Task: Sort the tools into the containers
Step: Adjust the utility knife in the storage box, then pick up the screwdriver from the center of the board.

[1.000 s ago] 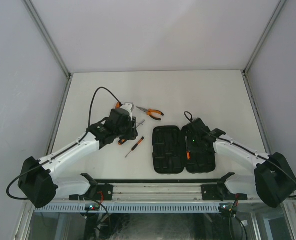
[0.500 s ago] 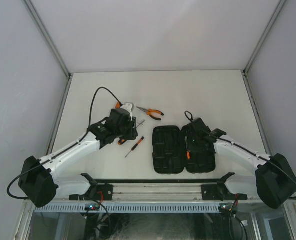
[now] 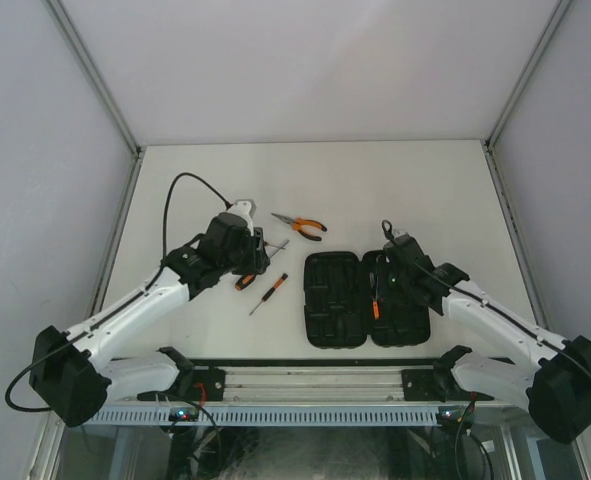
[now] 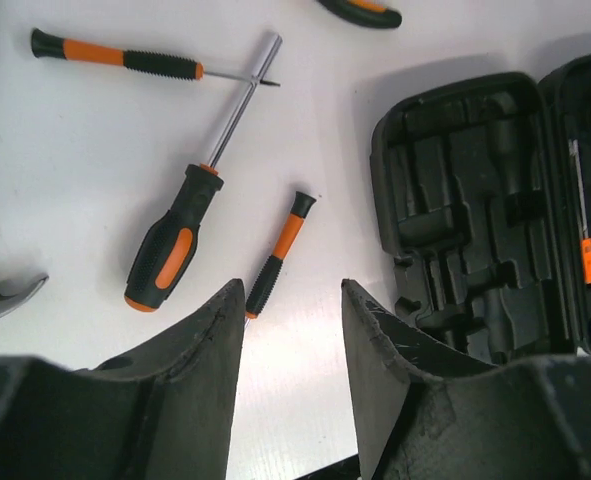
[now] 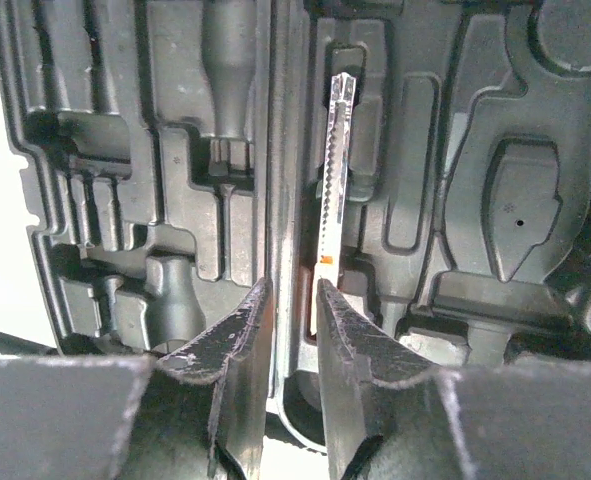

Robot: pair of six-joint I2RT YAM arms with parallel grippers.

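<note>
While my left fingers (image 4: 200, 350) hang half open over the white desk (image 4: 95, 150), holding nothing, the small screwdriver (image 4: 280, 255) lies with its tail right at the mouth of the gap. The thick screwdriver (image 4: 170, 250) is beside it, with the thin screwdriver (image 4: 115, 55) beyond. The hammer (image 4: 5, 295) is cut off at the edge, showing only a curved metal tip, and the pliers (image 4: 360, 12) show just a handle end. My right fingers (image 5: 237, 350) stand a crack apart over the open case (image 5: 125, 150), at its middle ridge. A slim metal tool (image 5: 335, 170) lies in a slot, its orange end running into the gap; gripped or not, I cannot tell. Pale walls (image 3: 305, 60) close in the desk.
</note>
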